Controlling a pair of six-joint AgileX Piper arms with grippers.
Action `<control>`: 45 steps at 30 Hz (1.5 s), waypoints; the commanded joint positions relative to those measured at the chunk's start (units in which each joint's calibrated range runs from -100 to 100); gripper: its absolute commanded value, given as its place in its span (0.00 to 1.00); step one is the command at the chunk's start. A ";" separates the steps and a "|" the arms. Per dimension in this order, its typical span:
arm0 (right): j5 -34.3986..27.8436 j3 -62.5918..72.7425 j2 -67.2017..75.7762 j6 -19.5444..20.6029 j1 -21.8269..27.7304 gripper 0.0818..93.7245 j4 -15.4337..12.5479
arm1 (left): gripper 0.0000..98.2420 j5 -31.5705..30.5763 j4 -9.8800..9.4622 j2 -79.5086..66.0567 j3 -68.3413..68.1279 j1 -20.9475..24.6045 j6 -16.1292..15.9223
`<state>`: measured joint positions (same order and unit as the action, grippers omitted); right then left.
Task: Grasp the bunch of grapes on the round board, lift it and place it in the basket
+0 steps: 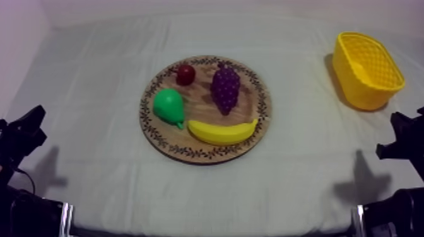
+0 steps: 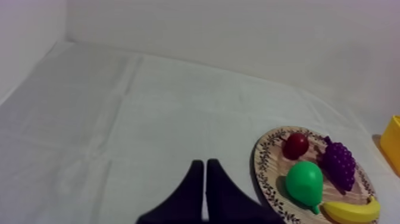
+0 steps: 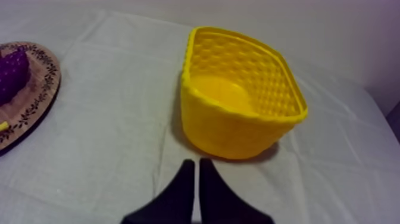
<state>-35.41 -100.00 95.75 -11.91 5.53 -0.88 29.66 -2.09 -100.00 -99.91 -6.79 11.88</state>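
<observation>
In the top view the round wooden board (image 1: 165, 142) sits at the centre of the frame on the grey-white cloth (image 1: 94, 82). The bunch of grapes (image 1: 225, 88) lies on the board's upper right part, with the small red fruit (image 1: 185, 74) just to its left. The green pear (image 1: 168, 107) is at the board's left and the banana (image 1: 222, 132) runs along its lower edge. The yellow basket (image 1: 366, 88) stands upright in the upper right of the frame, well apart from the board. The left arm (image 1: 22, 135) rests low at the lower left edge and the right arm (image 1: 404, 142) low at the lower right edge, both away from the board. In the left wrist view the left gripper (image 2: 205, 164) hovers over bare cloth beside the board, its fingers pressed together into a narrow wedge with nothing between them. The grapes lie on the board's far side, beyond the pear. In the right wrist view the right gripper (image 3: 194, 162) is likewise clenched on nothing, its fingers pointing at the basket's near wall. The board's rim and an edge of the grapes show off to the side.
</observation>
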 commanded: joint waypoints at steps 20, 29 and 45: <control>0.01 0.00 0.01 0.02 -0.02 0.00 0.02 | 0.00 0.00 0.01 0.00 0.02 0.02 0.01; 0.01 0.00 0.01 0.02 -0.02 0.00 0.02 | 0.00 0.00 0.01 0.00 0.02 0.02 0.01; 0.01 0.00 0.01 -0.43 -0.02 0.01 0.02 | 0.00 0.00 0.01 0.00 0.02 0.02 0.01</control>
<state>-35.41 -100.00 95.75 -12.49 5.53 -0.88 29.66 -2.09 -100.00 -99.91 -6.79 11.88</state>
